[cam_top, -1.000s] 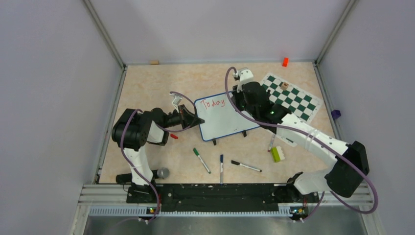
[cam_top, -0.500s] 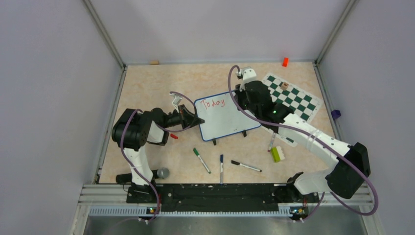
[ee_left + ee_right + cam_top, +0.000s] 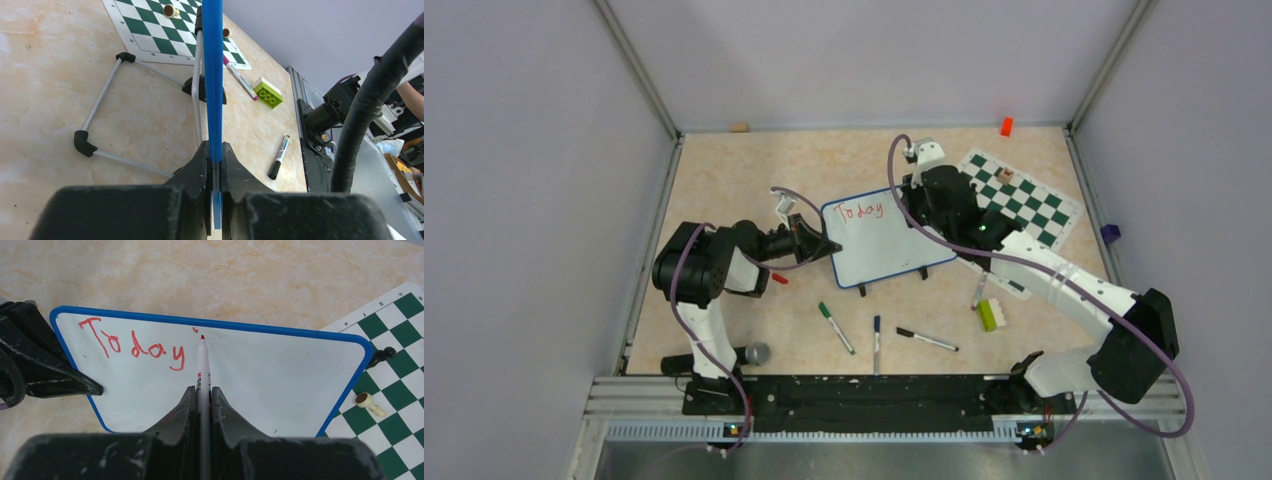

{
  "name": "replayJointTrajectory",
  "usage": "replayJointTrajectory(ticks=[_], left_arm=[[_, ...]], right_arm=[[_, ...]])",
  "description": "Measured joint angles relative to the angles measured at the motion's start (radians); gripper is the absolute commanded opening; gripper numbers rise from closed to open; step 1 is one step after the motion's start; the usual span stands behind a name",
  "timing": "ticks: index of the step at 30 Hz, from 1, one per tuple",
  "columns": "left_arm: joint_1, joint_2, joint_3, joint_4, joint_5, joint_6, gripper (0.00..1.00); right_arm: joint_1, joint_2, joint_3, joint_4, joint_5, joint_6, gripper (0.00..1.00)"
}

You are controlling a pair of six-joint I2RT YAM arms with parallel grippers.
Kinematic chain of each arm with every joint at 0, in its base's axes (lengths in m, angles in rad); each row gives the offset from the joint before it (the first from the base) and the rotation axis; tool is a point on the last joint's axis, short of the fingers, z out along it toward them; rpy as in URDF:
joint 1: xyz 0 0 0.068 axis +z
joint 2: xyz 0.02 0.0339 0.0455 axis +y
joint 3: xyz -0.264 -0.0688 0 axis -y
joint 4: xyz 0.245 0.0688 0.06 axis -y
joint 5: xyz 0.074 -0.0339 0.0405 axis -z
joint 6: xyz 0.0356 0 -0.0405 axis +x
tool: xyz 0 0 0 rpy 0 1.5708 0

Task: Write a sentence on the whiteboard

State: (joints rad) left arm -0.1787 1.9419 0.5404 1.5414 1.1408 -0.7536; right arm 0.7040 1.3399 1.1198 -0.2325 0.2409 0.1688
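Whiteboard as before: left gripper tight on edge, right gripper tight on marker.

Both arms are built from white links and black rounded joints: the left arm at the lower left of the top view, the right arm at the lower right. A thin purple cable loops along each arm. A small green light glows on the right arm. Seen from the wrists, the gripper fingers are matte black, rough and scuffed pale.

Whiteboard edge-on, face hidden in left wrist view; marker rear buried in right end effector.
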Motion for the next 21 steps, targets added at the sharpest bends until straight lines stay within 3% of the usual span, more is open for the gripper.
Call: replayJointTrajectory(ticks=[21], left_arm=[[0.0, 0.0, 0.0, 0.0, 0.0, 0.0, 0.0]], right_arm=[[-0.006, 0.018, -0.02, -0.003, 0.002, 0.011, 0.0]])
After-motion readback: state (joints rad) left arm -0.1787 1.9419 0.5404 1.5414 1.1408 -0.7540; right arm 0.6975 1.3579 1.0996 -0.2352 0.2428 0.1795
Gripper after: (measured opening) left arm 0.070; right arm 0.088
